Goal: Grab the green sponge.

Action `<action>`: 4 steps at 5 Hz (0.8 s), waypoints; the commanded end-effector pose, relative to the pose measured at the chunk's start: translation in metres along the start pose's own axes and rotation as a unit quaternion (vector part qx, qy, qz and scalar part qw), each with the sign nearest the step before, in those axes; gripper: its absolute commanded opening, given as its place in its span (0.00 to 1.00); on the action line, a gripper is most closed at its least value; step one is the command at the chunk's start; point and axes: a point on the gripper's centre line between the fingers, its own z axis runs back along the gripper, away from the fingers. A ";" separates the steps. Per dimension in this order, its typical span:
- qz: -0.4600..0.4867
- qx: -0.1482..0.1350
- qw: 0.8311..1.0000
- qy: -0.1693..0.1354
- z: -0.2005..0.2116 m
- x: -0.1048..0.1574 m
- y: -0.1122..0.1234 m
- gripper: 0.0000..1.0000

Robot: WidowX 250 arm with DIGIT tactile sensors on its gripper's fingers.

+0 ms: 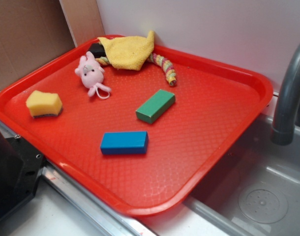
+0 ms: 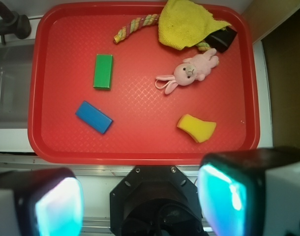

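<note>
One sponge (image 2: 196, 128), two blocks, one green (image 2: 103, 72), one blue (image 2: 94, 117), are lying on the tray (image 2: 140, 152); the claw (image 2: 140, 199) is hanging spread apart, empty.

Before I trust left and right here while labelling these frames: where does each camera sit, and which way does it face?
Exterior: low beside the red tray, looking obliquely across it toward the wall; no gripper visible.
Wrist: on the arm, high above, looking straight down; gripper fingers spread at the bottom edge.
Shared: tray, green sponge, green block, blue block, pink bunny, yellow cloth.
</note>
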 end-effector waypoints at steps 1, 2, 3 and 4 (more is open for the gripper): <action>0.000 0.000 1.000 0.000 0.000 0.000 0.000 1.00; -0.029 0.044 0.998 -0.027 -0.034 0.006 0.021 1.00; -0.078 0.033 0.995 -0.043 -0.047 -0.008 0.035 1.00; -0.144 0.015 0.989 -0.018 -0.064 -0.014 0.045 1.00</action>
